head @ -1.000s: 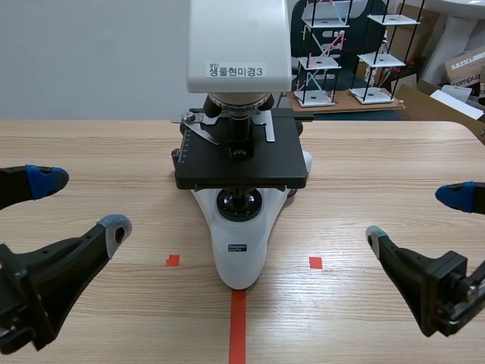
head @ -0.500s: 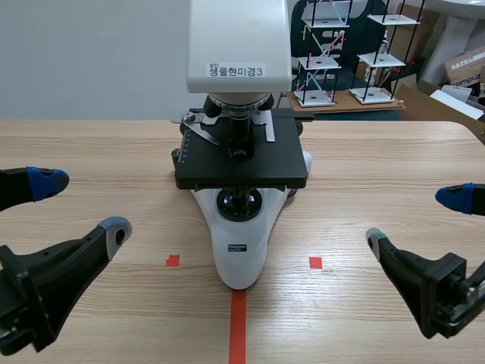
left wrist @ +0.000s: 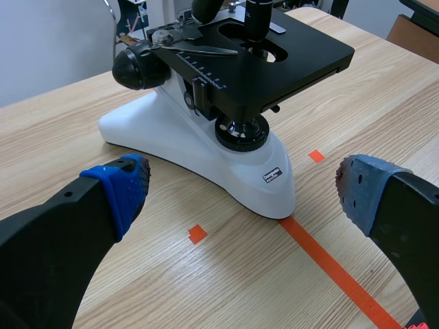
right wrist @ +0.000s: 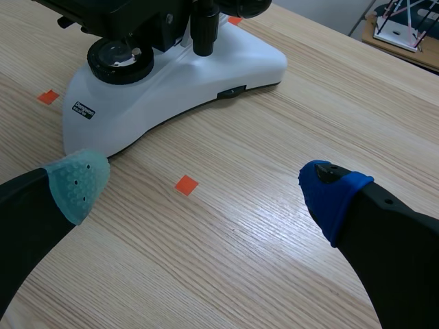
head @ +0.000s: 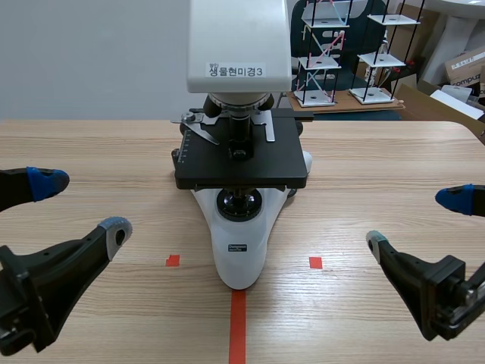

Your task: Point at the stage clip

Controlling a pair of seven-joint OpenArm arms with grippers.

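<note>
A pale wall closes the room behind a wooden table [head: 379, 152]; wire rack models [head: 341, 53] stand at the back right.

At the left, the left gripper [head: 79, 205] hangs low over the table with its fingers spread wide, holding nothing.

At centre, a white microscope [head: 239, 250] stands on the orange-red tape line [head: 237, 326], its black stage [head: 242, 163] facing the robot. The stage clip [head: 201, 130] – a thin silvery blade – lies on the rear left of the stage, beside the objective.

At the right, the right gripper [head: 416, 219] is likewise spread and empty, well apart from the microscope.

Step in hand: judged from this layout, pointing has not begun, as neither gripper is near the clip. The next move calls for one arm to rise above stage height and carry a fingertip toward the blade while clearing the microscope head. The left arm appears better placed, since the clip sits on its side.

Views compared: in the left wrist view, the left gripper [left wrist: 240, 188] faces the clip [left wrist: 206, 49] from the side, with the stage's graduated scale and a black focus knob [left wrist: 140, 65] – detail the scene view barely gives. In the right wrist view, the right gripper [right wrist: 204, 186] faces only the base and the stage's underside, and the clip is hidden.
</note>
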